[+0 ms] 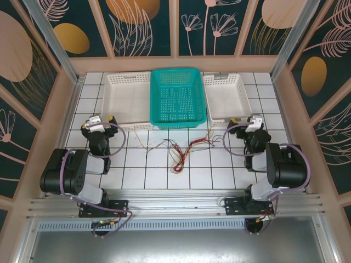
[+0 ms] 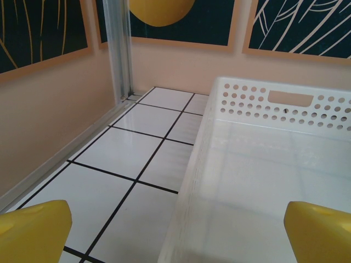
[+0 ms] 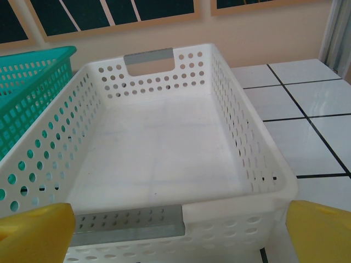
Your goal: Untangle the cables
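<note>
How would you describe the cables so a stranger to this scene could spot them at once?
Start at the white tiled table and find the teal basket mid-row at the far side. Just in front of it, between the left arm and the right arm, lie the cables. Their thin red and yellowish strands sprawl loose on the tiles, unlike the thick lilac cables on the arms.

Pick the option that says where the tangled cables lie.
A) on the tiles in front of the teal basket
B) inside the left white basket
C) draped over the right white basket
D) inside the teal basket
A: the top view shows the cables spread loose on the tiled table, just on the near side of the teal basket, which has no wire in it.
</note>
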Controlling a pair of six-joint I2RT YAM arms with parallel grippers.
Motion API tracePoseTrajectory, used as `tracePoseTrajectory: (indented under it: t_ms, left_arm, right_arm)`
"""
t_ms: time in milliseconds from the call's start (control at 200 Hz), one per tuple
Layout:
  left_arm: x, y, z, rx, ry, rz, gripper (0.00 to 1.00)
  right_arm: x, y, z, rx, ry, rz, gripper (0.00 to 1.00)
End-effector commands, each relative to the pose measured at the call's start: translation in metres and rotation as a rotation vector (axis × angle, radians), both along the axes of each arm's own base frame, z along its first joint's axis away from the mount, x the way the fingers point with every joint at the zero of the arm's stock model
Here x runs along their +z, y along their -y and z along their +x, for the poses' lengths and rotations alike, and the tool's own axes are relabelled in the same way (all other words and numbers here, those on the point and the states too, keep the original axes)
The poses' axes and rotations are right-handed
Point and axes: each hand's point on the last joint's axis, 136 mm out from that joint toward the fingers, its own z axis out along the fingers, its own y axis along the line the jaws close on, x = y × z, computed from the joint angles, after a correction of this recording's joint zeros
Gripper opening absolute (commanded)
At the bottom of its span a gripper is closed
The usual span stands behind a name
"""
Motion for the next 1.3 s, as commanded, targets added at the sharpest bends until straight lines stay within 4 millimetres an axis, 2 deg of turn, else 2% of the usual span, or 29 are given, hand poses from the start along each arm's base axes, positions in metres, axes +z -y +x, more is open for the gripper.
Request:
tracePoseTrajectory:
  t_ms: [0, 636, 736, 816, 951, 1031, 1081, 1141, 1201, 1296]
  left_arm:
    - [0.007, -0.005, -0.002, 0.023, 0.035, -0.011, 0.99]
    - [0.006, -0.005, -0.002, 0.023, 0.032, -0.01, 0.99]
    - [0.007, -0.005, -0.002, 0.024, 0.034, -0.01, 0.99]
    - [0.007, -0.005, -0.002, 0.025, 0.035, -0.013, 0.99]
    - [0.01, -0.003, -0.001, 0.012, 0.038, -0.009, 0.99]
    - [0.017, 0.0, 0.003, -0.009, 0.024, -0.002, 0.99]
    - [0.021, 0.004, 0.005, -0.035, 0.013, 0.008, 0.99]
    - [0.03, 0.009, 0.006, -0.063, 0.01, 0.014, 0.99]
    - [0.041, 0.01, 0.002, -0.069, 0.025, -0.001, 0.99]
    - [0.061, 0.01, -0.005, -0.064, 0.064, -0.104, 0.99]
  right_arm:
    - [0.007, -0.001, 0.004, 0.006, 0.023, -0.007, 0.99]
    - [0.01, 0.001, 0.006, -0.017, 0.019, -0.014, 0.99]
    - [0.026, 0.0, 0.011, -0.069, -0.007, -0.044, 0.99]
    - [0.044, -0.008, 0.007, -0.053, 0.017, -0.054, 0.99]
    - [0.089, -0.026, -0.008, -0.003, 0.107, 0.01, 0.99]
    - [0.117, -0.034, -0.011, 0.007, 0.114, 0.077, 0.99]
    - [0.131, -0.033, -0.012, -0.006, 0.093, 0.206, 0.99]
    - [0.134, -0.024, -0.014, -0.078, 0.027, 0.381, 0.99]
    - [0.127, -0.017, -0.017, -0.148, -0.049, 0.547, 0.99]
    - [0.137, -0.046, -0.018, 0.032, -0.073, 0.555, 0.99]
